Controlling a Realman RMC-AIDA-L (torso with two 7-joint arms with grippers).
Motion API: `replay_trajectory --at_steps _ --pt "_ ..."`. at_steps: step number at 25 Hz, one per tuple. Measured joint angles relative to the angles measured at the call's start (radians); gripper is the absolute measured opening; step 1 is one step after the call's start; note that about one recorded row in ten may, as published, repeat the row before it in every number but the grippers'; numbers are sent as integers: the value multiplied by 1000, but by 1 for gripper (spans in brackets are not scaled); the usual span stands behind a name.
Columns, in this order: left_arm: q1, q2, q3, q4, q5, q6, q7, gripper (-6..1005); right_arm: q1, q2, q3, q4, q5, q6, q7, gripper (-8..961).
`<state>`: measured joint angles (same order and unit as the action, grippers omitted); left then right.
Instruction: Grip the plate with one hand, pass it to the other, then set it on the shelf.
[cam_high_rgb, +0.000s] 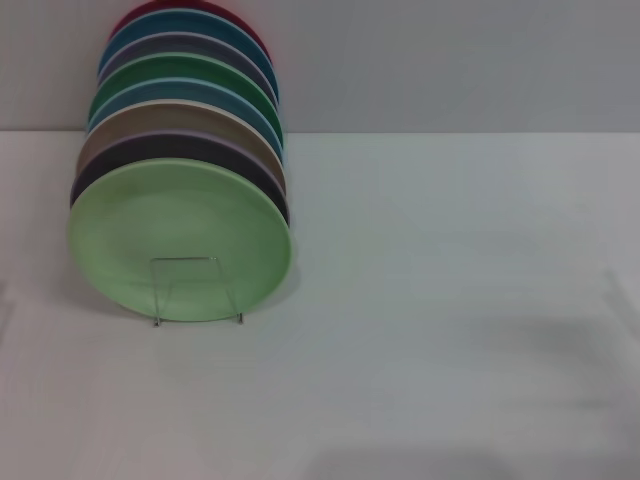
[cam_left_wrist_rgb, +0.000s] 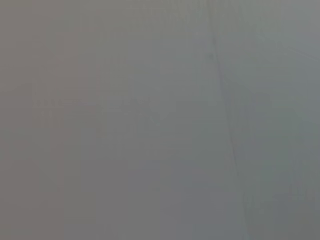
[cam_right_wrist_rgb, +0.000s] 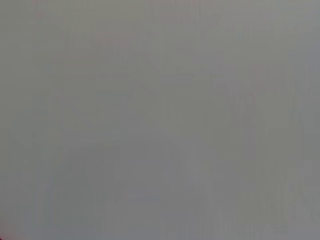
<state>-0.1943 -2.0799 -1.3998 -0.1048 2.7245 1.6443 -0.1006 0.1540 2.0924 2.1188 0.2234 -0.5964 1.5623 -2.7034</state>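
- The plate (cam_high_rgb: 180, 240) leans upright at the front of a row of plates (cam_high_rgb: 185, 110), its lower edge held by the shelf (cam_high_rgb: 196, 290) on the table (cam_high_rgb: 450, 300).
- Neither gripper appears in any view; their state cannot be told.

I count eight round matte plates (cam_high_rgb: 180, 240) standing in one row, and one silver metal wire-framed plate stand (cam_high_rgb: 196, 290).
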Motion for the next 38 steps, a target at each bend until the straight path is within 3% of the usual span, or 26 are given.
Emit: replay_trajectory --at_steps 38 --pt "0 0 5 -12 -7 -23 0 814 12 0 2 -3 -1 4 4 836"
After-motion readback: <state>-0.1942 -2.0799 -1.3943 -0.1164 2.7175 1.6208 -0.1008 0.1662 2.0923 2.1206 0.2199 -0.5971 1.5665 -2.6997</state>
